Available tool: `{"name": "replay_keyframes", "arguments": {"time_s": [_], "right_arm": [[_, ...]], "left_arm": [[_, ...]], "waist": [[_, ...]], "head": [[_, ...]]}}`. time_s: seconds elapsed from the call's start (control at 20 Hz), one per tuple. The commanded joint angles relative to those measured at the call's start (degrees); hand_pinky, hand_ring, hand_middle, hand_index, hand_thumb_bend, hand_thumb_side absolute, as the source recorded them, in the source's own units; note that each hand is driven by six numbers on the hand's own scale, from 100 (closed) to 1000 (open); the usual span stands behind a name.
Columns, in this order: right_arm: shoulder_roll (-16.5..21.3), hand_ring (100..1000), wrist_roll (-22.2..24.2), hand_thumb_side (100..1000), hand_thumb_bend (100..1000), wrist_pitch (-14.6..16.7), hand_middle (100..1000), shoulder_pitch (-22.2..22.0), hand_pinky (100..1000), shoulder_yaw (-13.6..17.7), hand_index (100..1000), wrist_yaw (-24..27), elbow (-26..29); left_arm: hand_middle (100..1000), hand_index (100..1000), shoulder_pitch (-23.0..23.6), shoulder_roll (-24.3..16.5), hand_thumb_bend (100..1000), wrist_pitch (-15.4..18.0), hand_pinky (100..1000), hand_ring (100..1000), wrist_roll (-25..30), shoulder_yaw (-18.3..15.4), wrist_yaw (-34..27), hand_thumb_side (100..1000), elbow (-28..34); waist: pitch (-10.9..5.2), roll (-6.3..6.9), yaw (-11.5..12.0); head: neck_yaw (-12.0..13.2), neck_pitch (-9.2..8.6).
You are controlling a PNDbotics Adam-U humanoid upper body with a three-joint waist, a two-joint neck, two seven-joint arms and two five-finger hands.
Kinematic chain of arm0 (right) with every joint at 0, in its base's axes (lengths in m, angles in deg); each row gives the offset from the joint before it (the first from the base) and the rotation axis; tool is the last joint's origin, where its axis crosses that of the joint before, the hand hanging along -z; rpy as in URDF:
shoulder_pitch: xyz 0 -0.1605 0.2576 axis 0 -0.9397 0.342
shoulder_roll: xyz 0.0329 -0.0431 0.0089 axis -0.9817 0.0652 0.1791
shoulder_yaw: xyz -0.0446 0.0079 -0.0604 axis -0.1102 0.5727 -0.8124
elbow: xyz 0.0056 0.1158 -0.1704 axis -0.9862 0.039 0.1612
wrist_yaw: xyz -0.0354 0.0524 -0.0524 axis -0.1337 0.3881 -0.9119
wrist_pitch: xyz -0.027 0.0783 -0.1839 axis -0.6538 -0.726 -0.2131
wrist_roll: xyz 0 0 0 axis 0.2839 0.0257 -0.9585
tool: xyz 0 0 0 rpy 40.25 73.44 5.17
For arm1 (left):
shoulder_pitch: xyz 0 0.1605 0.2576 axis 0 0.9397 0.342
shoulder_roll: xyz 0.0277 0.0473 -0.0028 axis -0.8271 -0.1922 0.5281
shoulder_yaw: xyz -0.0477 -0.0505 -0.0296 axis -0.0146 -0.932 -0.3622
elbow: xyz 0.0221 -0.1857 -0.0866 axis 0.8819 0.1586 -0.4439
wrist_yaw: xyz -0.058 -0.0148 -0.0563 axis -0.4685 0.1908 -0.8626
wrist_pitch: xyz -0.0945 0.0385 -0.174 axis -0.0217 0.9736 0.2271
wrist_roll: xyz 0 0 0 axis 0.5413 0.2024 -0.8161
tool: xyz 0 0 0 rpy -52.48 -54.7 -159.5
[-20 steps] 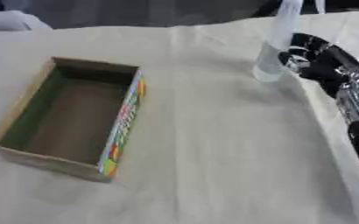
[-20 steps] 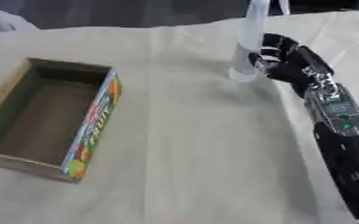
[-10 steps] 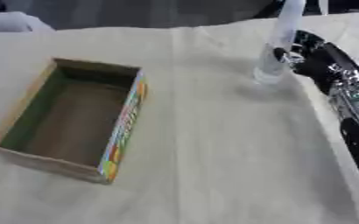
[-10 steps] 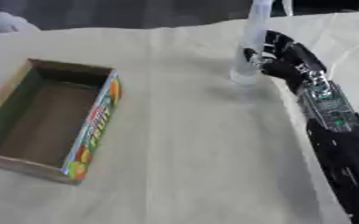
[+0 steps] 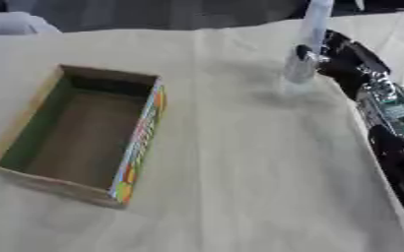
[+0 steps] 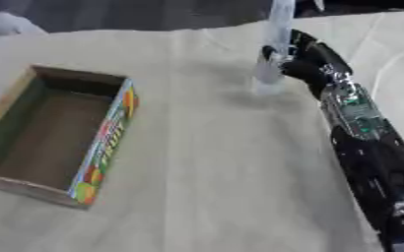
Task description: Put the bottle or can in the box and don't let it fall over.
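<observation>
A tall clear plastic bottle [image 5: 305, 49] stands upright near the far right of the cloth-covered table [image 5: 231, 187]. My right hand [image 5: 336, 55] reaches in from the right, and its black fingers curl round the bottle's lower half. An open cardboard box [image 5: 76, 133] with a green inside and a colourful printed side lies at the left with nothing in it. My left hand shows in neither view.
My right forearm [image 6: 360, 133] stretches along the right edge of the table. A pale rounded thing [image 5: 12, 22] lies at the far left corner. Dark floor lies beyond the table's far edge.
My right hand has closed in on the bottle, and bottle and hand have shifted slightly left. The box has not moved.
</observation>
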Motion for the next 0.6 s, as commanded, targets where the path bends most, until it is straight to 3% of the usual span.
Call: {"name": "replay_keyframes", "arguments": {"time_s": [0.05,0.6], "right_arm": [[0.1,901,0.0,200,282,-0.3,840,2.0,881,-0.1,892,-0.7,-0.5],[-1.5,895,-1.1,177,293,-0.6,817,5.1,879,-0.1,878,-3.2,-3.8]], "left_arm": [[730,818,-0.7,-1.2,757,0.1,780,821,0.2,-0.2,-0.2,599,1.1],[730,818,-1.0,-1.1,756,0.1,780,823,0.2,-0.2,-0.2,599,1.2]], "waist": [[-0.60,-0.09,0.3],[0.06,-0.26,1.0]], "head": [[-0.3,-0.96],[-0.9,-1.79]]}}
